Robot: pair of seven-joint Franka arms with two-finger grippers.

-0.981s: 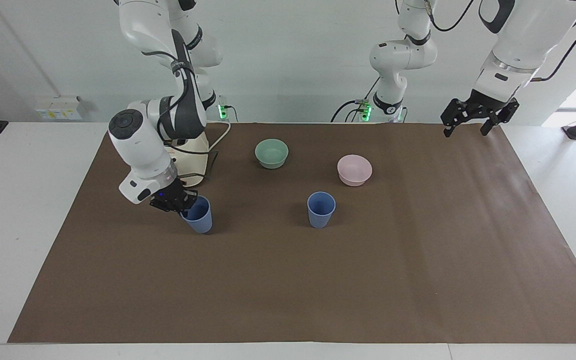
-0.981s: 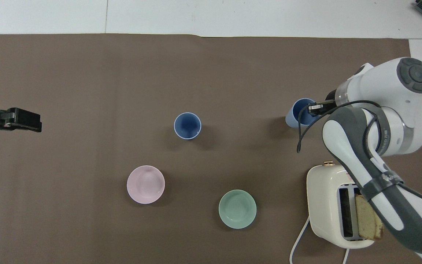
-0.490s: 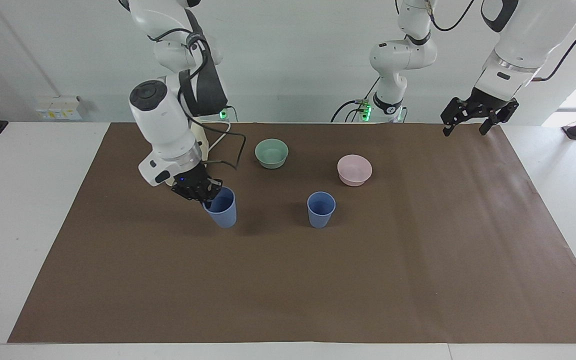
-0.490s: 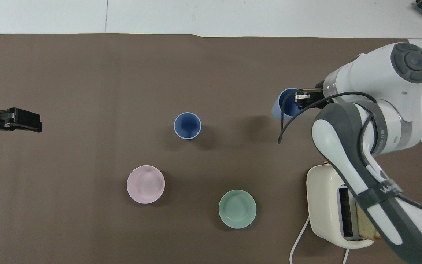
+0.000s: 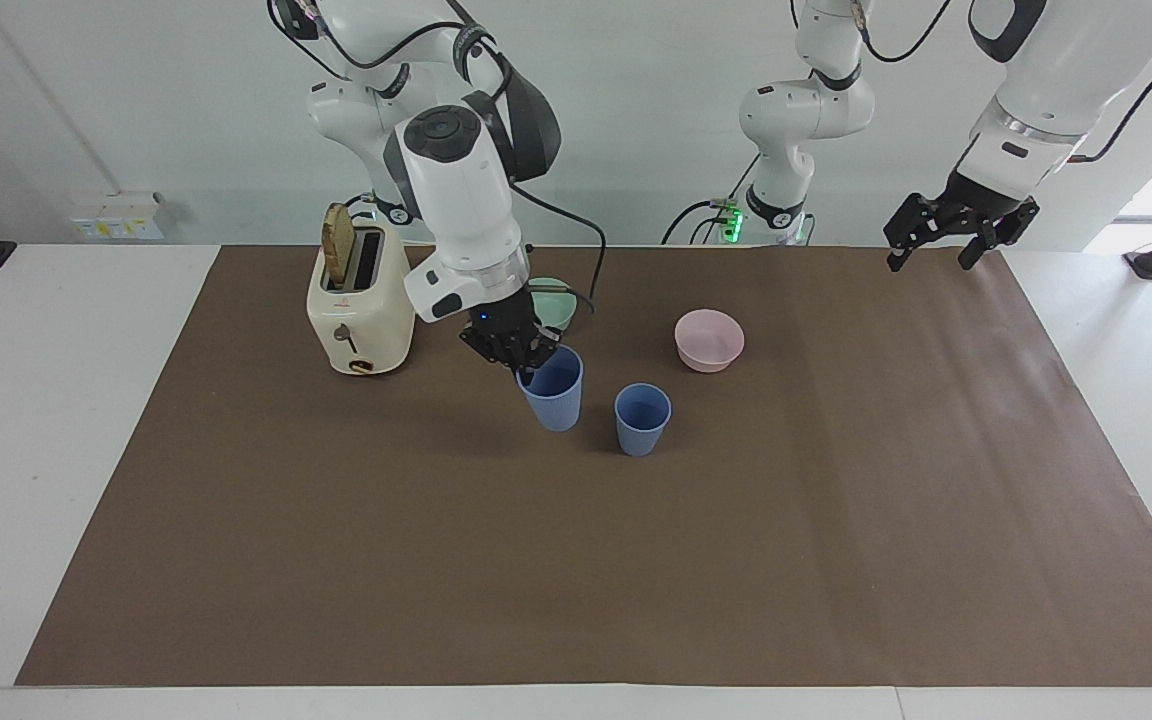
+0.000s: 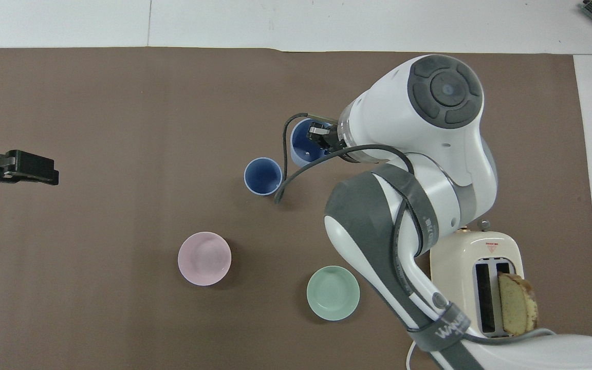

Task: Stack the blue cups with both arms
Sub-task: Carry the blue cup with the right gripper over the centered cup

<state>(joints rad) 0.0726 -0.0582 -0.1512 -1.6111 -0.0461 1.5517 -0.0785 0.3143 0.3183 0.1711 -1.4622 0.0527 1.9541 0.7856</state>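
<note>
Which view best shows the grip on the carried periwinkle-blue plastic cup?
The facing view: the right gripper pinches the rim of the periwinkle-blue plastic cup, lifted and tilted. The overhead view shows its mouth, the arm covering part of it.

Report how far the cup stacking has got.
Done: the right gripper has one blue cup by its rim, shut on it.
In hand: that cup hangs tilted beside the second blue cup, which stands on the mat.
Left: lowering it in. The left gripper waits, open.
</note>
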